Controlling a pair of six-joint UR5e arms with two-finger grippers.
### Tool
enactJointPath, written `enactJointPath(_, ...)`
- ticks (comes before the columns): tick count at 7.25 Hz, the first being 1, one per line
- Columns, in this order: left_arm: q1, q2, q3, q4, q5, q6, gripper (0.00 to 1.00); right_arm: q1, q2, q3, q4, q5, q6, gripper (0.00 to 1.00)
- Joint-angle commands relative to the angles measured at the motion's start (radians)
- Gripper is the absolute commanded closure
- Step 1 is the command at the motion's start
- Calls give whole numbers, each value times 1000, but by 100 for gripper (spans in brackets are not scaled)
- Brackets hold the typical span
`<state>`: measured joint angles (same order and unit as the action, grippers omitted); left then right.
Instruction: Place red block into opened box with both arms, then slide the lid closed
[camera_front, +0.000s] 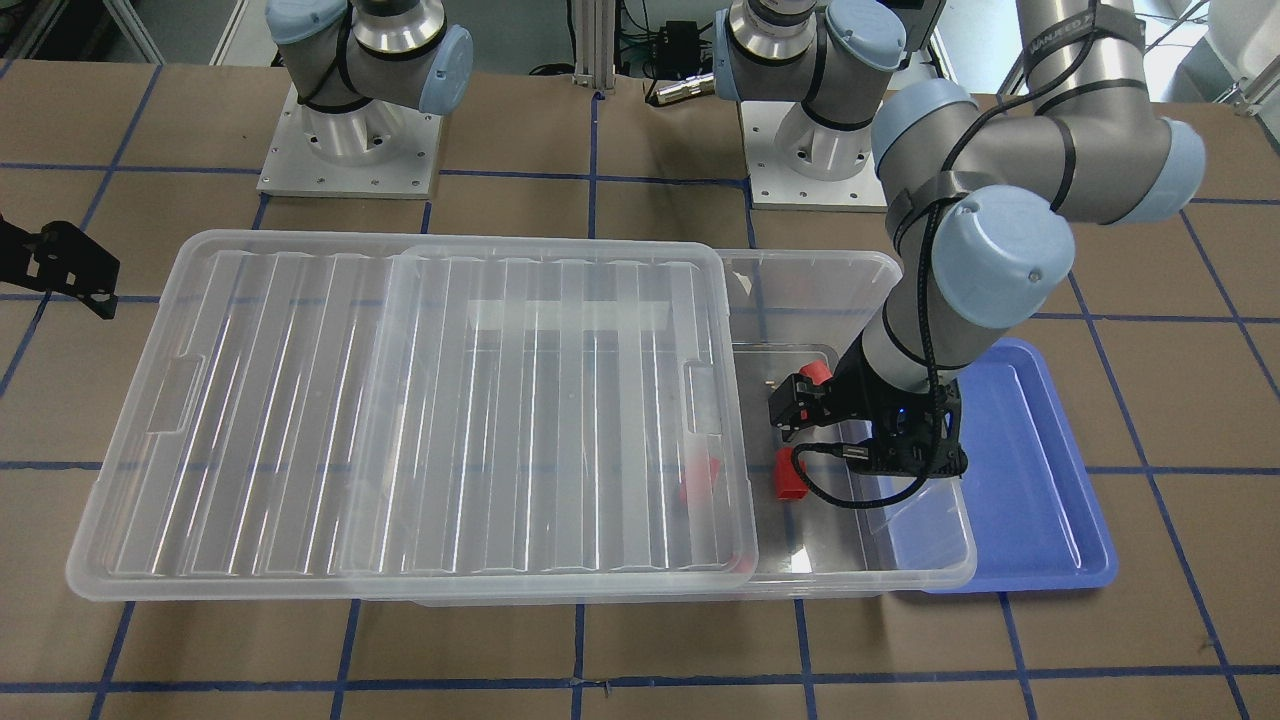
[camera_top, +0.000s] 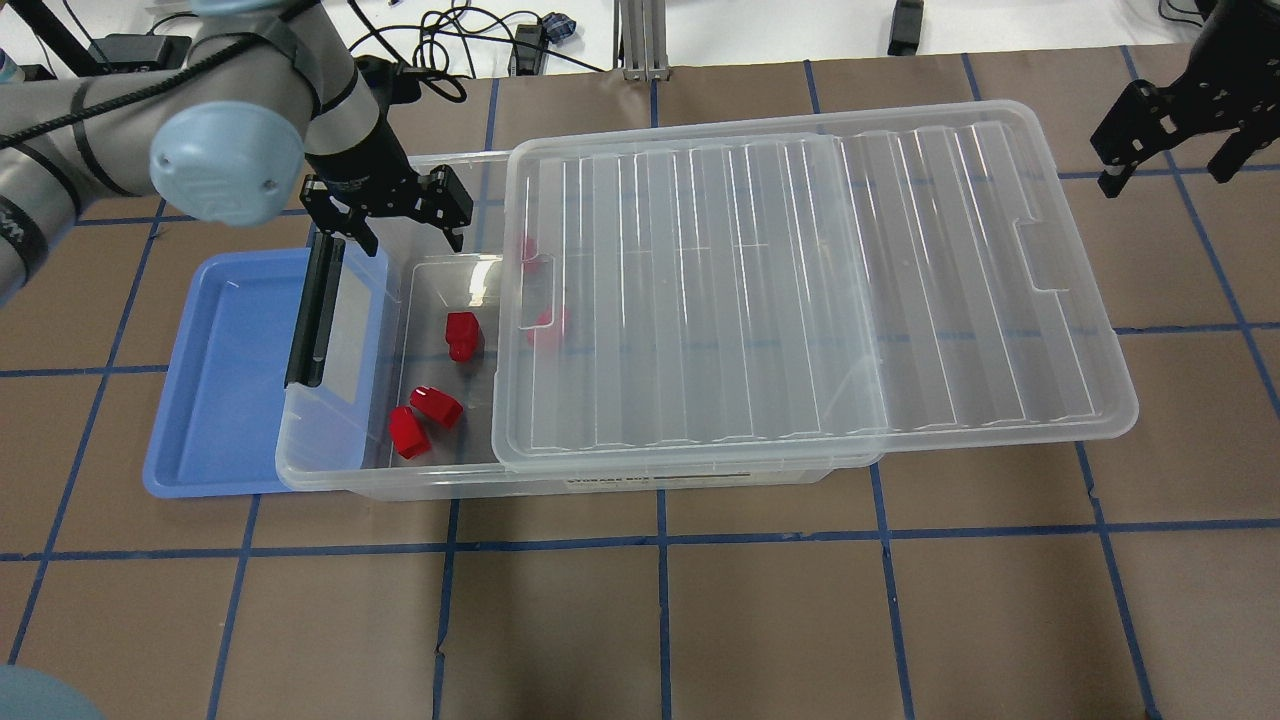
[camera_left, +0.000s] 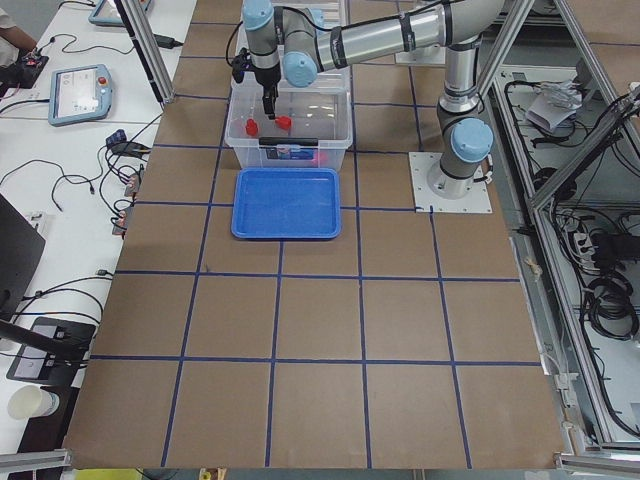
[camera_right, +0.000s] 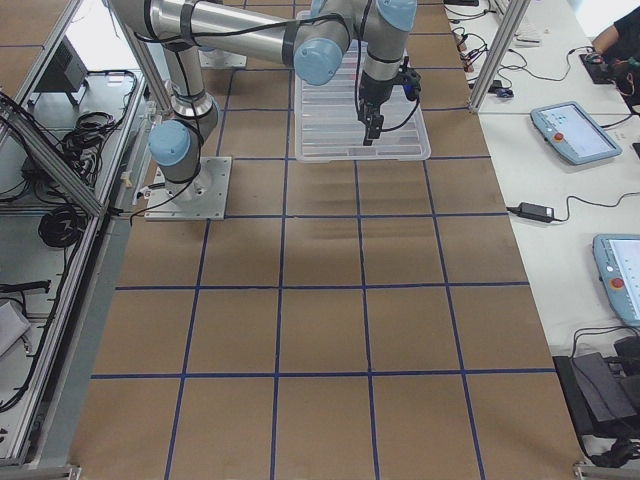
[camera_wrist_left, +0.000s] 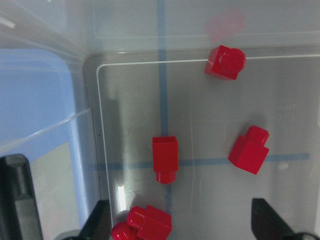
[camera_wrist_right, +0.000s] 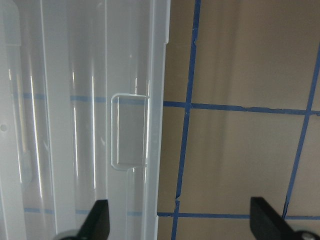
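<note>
Red block (camera_top: 463, 335) lies on the floor of the box (camera_top: 350, 478), in the uncovered end, left of centre in the overhead frame. More red blocks (camera_top: 436, 405) lie just below it; two others show blurred under the lid (camera_top: 800, 290). The lid covers the box's right part and overhangs its right end. Left gripper (camera_top: 410, 238) hangs above the open end, fingers wide, empty. Right gripper (camera_top: 1168, 170) is at upper right, over the worktop (camera_top: 700, 620) beyond the lid, fingers wide, empty. Blue tray (camera_top: 220, 380) sits at the box's left end.
</note>
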<state>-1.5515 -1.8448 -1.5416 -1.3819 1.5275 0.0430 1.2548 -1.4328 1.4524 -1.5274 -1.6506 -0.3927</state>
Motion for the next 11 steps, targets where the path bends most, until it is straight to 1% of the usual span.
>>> enactJointPath(1, -4, 56, 138, -226, 0, 0, 0, 0, 9, 3, -5, -3, 0, 0)
enactJointPath(2, -4, 85, 159, -270, 22, 0, 0, -2, 18, 23, -5, -6, -6, 0)
enactJointPath(3, -6, 129, 156, -275, 34, 1, 0, -17, 21, 38, -8, -12, -5, 0)
enactJointPath(4, -4, 162, 146, -267, 20, 14, 0, -31, 35, 54, -28, -53, -5, 0)
enactJointPath(5, -6, 179, 138, -270, 20, 12, 0, -41, 49, 83, -86, -87, -5, 0)
enactJointPath(6, -6, 203, 115, -272, 29, 12, 0, -48, 49, 121, -112, -89, -3, 0)
enactJointPath(7, -6, 229, 103, -263, 29, 14, 0, -48, 51, 153, -178, -90, -3, 0)
enactJointPath(8, -6, 245, 94, -263, 26, 15, 0, -48, 60, 183, -213, -90, 20, 0)
enactJointPath(9, -6, 254, 84, -260, 25, 17, 0, -48, 70, 189, -236, -104, 23, 0)
enactJointPath(11, -4, 268, 81, -259, 33, 17, 0, -46, 75, 201, -235, -103, 37, 0)
